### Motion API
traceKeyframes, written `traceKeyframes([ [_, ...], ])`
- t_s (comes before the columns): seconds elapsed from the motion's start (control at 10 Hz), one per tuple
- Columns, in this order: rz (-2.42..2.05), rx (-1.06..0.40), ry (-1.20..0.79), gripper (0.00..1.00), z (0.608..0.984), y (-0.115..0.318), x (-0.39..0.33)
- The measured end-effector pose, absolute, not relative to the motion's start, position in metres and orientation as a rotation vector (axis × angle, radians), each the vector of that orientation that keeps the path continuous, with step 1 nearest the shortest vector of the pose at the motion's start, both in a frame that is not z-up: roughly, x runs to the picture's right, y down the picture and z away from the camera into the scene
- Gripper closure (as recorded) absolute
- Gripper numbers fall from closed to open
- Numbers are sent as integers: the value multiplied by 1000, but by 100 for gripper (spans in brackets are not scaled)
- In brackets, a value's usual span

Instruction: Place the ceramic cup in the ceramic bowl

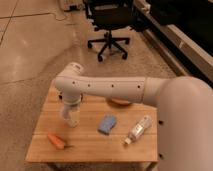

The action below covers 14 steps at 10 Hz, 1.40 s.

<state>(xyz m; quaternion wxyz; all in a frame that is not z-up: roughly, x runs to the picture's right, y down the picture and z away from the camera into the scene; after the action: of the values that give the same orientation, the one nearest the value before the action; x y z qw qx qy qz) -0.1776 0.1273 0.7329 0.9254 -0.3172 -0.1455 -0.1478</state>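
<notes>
The gripper (70,111) hangs wrist-down directly over the ceramic cup (73,120), which stands upright on the tabletop (90,147) to the left of the blue sponge (106,124). Its fingers are spread wide and not clamped on anything. The main risk is probably a fingertip landing on the rim instead of straddling it, which would tip or skid the cup. A glazed wall that flares toward the rim could also slip downward out of a light pinch. The ceramic bowl (120,103), behind and to the right of the sponge, is mostly hidden by the arm, so a low carry might knock its edge. The cup looks smooth, pale and hard, the bowl shallow, round and orange-red, the sponge soft and blocky, the tabletop pale matte wood.
</notes>
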Motion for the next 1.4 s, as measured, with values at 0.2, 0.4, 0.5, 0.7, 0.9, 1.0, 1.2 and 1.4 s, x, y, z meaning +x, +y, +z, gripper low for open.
traceKeyframes([
  [0.2,-329,-664,-319,20,720,139,-185],
  [0.4,-345,-686,-323,20,717,157,-187],
  [0.5,-350,-698,-320,20,720,167,-188],
  [0.7,-358,-709,-298,20,734,183,-184],
  [0.9,-361,-720,-265,20,750,197,-180],
  [1.0,-362,-718,-260,20,753,199,-179],
  [1.2,-352,-713,-273,22,755,194,-182],
  [1.4,-358,-718,-271,38,751,188,-181],
])
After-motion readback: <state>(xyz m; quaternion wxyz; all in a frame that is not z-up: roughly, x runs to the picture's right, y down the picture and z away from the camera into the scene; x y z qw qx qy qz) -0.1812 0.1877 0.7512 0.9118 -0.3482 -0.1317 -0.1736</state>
